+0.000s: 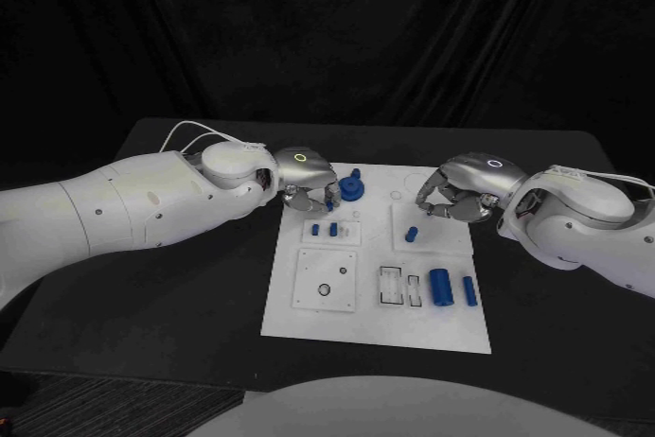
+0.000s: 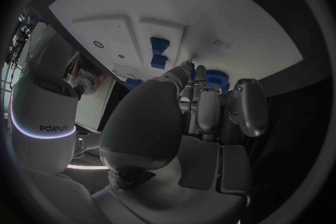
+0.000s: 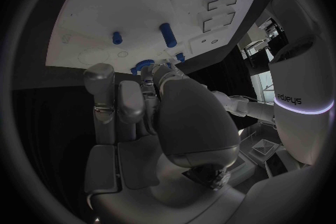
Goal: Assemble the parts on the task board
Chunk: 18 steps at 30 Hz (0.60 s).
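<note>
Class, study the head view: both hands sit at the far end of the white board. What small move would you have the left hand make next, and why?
Probably carry the small blue part in the left hand to the small white plate and set it there. The hand's fingers are at the far edge of the task board with that part held between them. The right hand hovers over the board's other far corner, apparently holding nothing.
</note>
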Available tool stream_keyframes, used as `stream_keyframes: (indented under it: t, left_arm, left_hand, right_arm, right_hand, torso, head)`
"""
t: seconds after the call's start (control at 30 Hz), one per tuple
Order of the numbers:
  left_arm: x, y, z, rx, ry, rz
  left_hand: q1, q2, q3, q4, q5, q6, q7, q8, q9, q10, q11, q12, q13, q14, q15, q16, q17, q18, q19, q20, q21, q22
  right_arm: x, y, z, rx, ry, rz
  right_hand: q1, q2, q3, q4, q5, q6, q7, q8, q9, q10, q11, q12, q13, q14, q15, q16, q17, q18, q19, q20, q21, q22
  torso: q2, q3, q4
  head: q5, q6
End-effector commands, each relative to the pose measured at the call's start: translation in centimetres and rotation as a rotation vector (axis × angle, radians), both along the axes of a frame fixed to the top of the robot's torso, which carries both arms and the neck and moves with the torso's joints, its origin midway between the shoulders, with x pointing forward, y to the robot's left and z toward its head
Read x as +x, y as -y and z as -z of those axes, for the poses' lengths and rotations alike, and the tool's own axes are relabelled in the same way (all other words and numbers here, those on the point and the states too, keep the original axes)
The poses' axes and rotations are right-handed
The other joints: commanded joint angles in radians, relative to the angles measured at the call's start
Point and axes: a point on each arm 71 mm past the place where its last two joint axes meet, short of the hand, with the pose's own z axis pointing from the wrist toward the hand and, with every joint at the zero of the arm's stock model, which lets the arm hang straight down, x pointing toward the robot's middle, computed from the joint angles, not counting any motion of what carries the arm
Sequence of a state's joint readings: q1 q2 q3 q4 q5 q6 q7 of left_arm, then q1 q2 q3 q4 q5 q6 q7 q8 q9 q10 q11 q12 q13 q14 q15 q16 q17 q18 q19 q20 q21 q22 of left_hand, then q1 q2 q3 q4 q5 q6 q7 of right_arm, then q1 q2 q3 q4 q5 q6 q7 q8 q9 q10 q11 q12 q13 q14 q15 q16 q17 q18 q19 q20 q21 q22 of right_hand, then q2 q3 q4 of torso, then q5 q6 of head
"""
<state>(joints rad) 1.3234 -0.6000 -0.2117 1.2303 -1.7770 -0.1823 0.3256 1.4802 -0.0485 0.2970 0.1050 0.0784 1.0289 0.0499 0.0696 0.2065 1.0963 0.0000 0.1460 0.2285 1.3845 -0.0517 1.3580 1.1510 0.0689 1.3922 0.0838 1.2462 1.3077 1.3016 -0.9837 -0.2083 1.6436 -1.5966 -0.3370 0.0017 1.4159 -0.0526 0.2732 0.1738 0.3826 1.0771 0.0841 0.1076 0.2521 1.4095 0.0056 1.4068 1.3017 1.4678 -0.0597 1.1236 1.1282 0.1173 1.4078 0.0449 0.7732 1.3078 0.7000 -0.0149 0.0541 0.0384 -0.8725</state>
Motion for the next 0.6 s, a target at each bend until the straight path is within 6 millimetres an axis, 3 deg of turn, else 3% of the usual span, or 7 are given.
stream_keyframes:
  t: [0.03,0.6]
  left_arm:
    - [-0.16,0.12,0.36,0.016,-0.019,0.006]
    - [-0.35,0.26,0.5,0.02,-0.029,0.009]
  left_hand:
    - [-0.004,-0.008,-0.002,0.007,-0.004,-0.007,-0.001,-0.005,-0.002,-0.007,-0.003,-0.005,-0.002,-0.008,0.0,-0.006,-0.004,0.005,-0.008,0.001,-0.008,0.164]
    - [-0.006,-0.008,-0.003,0.009,-0.007,-0.007,-0.002,-0.004,-0.002,-0.007,-0.003,-0.007,-0.002,-0.013,0.0,-0.011,-0.011,0.006,-0.013,0.002,-0.015,0.162]
  right_arm:
    - [0.02,0.07,0.14,-0.005,-0.005,0.014]
    - [0.03,-0.02,0.28,-0.009,-0.012,0.012]
  right_hand:
    - [0.011,0.003,0.003,-0.003,0.005,-0.001,0.002,0.004,-0.001,-0.005,-0.001,-0.006,-0.001,0.007,-0.004,-0.006,-0.001,0.01,-0.005,-0.001,-0.003,0.085]
    - [0.011,0.002,0.003,-0.004,0.005,-0.002,0.002,0.004,-0.001,-0.005,-0.001,-0.006,-0.001,0.006,-0.004,-0.007,-0.002,0.01,-0.005,-0.001,-0.006,0.085]
  torso:
    - [0.001,-0.0001,-0.0003]
    - [0.001,-0.0005,0.0016]
  head:
    - [0.0,0.0]
    - [0.002,0.0]
